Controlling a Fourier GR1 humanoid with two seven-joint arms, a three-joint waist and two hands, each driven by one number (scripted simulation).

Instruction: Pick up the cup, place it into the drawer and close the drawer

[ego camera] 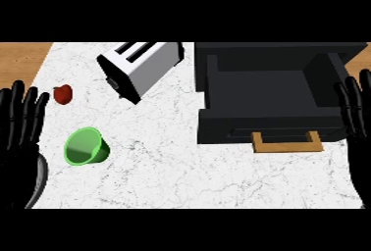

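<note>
Cup upright, drawer open

Head view: green cup (86,146), glossy and round, stands upright on the white marble counter (181,171), well apart from the dark boxy drawer (272,93), which stands open with a wooden handle (287,142). Left hand (20,122) and right hand (357,110) rest at the edges, fingers straight, holding nothing. A metal toaster (141,66) and red fruit (64,94) sit nearby.

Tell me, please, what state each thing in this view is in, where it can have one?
Drawer: open, nothing visible inside.
Green cup: standing upright on the counter, not held.
Toaster: lying at an angle, slots look empty.
Red fruit: loose on the counter, untouched.
Left hand: open, resting at the left edge.
Right hand: open, resting at the right edge.
</note>
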